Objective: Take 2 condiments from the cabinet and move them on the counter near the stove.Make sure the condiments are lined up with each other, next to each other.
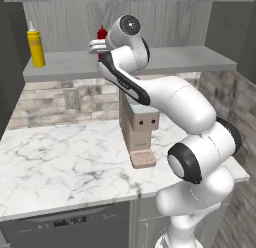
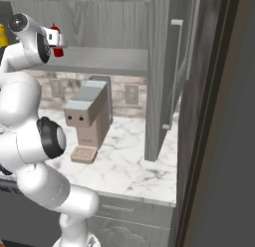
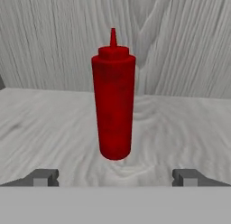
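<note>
A: Start nearest you, in the hand view — what do you have?

B: The gripper (image 3: 115, 177) stands wide open and empty, one finger tip at lower left, one at lower right. The red bottle (image 3: 113, 101) sits upright in the centre of the frame, lined up between the tips but a little beyond them, not yet touched.

A: How will it handle?

B: You should expect it to be light, with smooth plastic sides that may give a bit and could slip. It is tall and slim, so a nudge could tip it. Take hold around the straight body near mid-height, not at the cap or nozzle.

A: And the arm?

B: In the left base view it rises from the lower right, folds at the elbow and reaches up to the centre top, with the hand held level at the cabinet shelf (image 1: 165, 59).

A: Farther out?

B: The yellow bottle (image 1: 35, 43) stands on that same shelf at upper left, well apart from the red one. Both are still in the cabinet — the counter (image 1: 55, 162) lies below, in the lower half.
</note>
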Controlling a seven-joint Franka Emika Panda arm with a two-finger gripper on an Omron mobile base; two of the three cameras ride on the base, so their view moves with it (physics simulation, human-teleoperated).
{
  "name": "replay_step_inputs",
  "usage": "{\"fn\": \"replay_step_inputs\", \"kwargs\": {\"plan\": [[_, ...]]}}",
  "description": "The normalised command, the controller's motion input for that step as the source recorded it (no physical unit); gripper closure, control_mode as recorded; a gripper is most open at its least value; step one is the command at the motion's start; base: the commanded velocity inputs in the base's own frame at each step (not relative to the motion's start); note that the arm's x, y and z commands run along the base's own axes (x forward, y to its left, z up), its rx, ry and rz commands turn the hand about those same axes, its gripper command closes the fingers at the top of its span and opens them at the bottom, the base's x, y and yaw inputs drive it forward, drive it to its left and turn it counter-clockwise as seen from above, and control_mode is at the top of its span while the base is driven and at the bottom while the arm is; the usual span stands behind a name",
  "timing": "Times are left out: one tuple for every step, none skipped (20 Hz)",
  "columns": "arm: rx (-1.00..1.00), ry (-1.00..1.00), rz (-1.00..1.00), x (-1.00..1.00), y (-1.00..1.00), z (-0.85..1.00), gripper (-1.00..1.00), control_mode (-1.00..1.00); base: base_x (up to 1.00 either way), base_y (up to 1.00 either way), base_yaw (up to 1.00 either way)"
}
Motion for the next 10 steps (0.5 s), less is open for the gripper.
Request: {"fn": "replay_step_inputs", "kwargs": {"plan": [[0.00,0.04,0.00,0.25,0.00,-0.03,-1.00,-1.00,0.00,0.00,0.00],[0.00,0.04,0.00,0.24,0.00,-0.04,-1.00,-1.00,0.00,0.00,0.00],[0.00,0.04,0.00,0.21,0.00,0.00,-1.00,-1.00,0.00,0.00,0.00],[0.00,0.02,0.00,0.19,0.00,0.00,-1.00,-1.00,0.00,0.00,0.00],[0.00,0.02,0.00,0.16,0.00,0.00,-1.00,-1.00,0.00,0.00,0.00],[0.00,0.02,0.00,0.14,0.00,0.00,-1.00,-1.00,0.00,0.00,0.00],[0.00,0.01,0.00,0.08,0.00,0.00,-1.00,-1.00,0.00,0.00,0.00],[0.00,0.02,0.00,0.05,0.00,-0.02,-1.00,-1.00,0.00,0.00,0.00],[0.00,0.04,0.00,0.07,0.00,-0.04,-1.00,-1.00,0.00,0.00,0.00],[0.00,0.04,0.00,0.13,0.00,-0.05,-1.00,-1.00,0.00,0.00,0.00]]}}
